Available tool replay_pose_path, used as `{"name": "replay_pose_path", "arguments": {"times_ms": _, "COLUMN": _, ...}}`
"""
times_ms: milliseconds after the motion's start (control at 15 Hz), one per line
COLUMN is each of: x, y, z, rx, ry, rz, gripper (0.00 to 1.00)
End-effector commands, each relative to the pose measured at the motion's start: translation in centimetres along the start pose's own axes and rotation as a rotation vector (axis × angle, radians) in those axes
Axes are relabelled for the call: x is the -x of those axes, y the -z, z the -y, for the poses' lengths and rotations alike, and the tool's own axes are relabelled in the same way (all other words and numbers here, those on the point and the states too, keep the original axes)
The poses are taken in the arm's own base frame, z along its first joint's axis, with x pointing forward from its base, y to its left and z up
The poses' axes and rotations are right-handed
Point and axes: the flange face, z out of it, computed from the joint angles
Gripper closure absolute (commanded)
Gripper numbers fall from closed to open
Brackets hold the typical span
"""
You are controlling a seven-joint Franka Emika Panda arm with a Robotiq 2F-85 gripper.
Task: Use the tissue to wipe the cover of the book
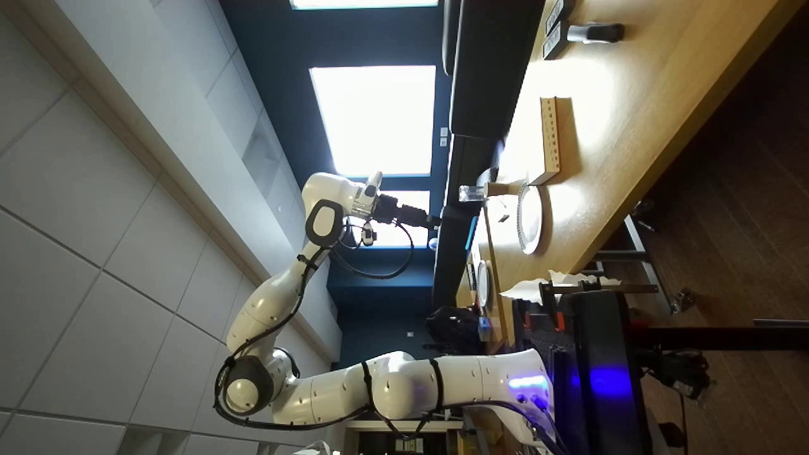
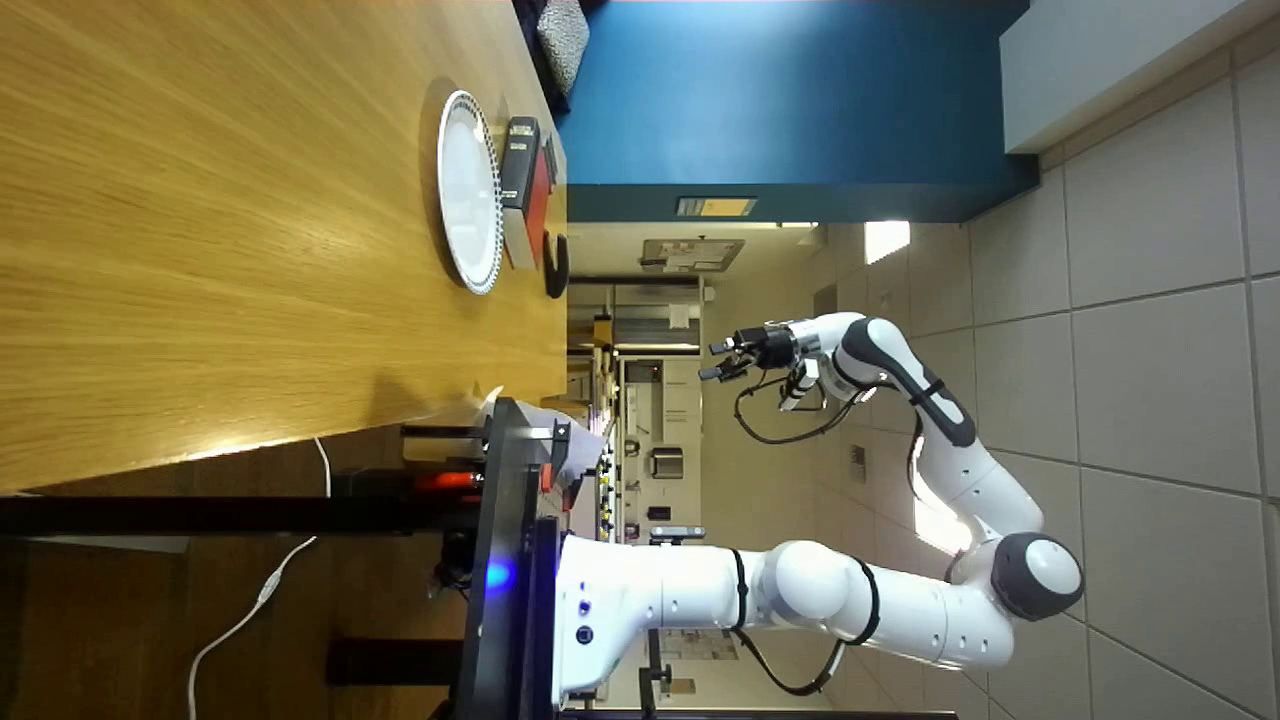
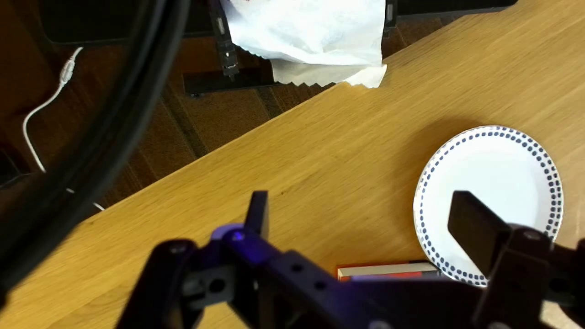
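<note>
The white tissue (image 3: 311, 32) lies at the robot's base mount between two dark clamps, its ragged end reaching the table edge. It also shows in both exterior views (image 1: 528, 291) (image 2: 570, 430). The book (image 2: 522, 190), with a black spine and red cover, lies flat on the table beside the plate. In an exterior view its pale tan page edges (image 1: 550, 136) show. In the wrist view only a strip of the book (image 3: 384, 270) shows; my gripper hides the rest. My gripper (image 3: 361, 201) is open and empty, high above the table in both exterior views (image 1: 435, 224) (image 2: 714, 361).
A white plate (image 3: 496, 160) with a dotted rim lies flat beside the book. A wooden cylinder (image 1: 500, 189) and a clear cup (image 1: 471, 193) are near the plate. A marker (image 1: 594, 33) lies at the table's far end. Black clamps (image 1: 550, 302) rise by the tissue.
</note>
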Motion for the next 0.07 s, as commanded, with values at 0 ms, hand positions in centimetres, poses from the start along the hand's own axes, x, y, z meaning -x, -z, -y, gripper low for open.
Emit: {"name": "replay_pose_path", "arguments": {"times_ms": 0, "x": -0.01, "y": 0.06, "z": -0.01, "rx": 0.0, "ry": 0.0, "rz": 0.001, "gripper": 0.0}}
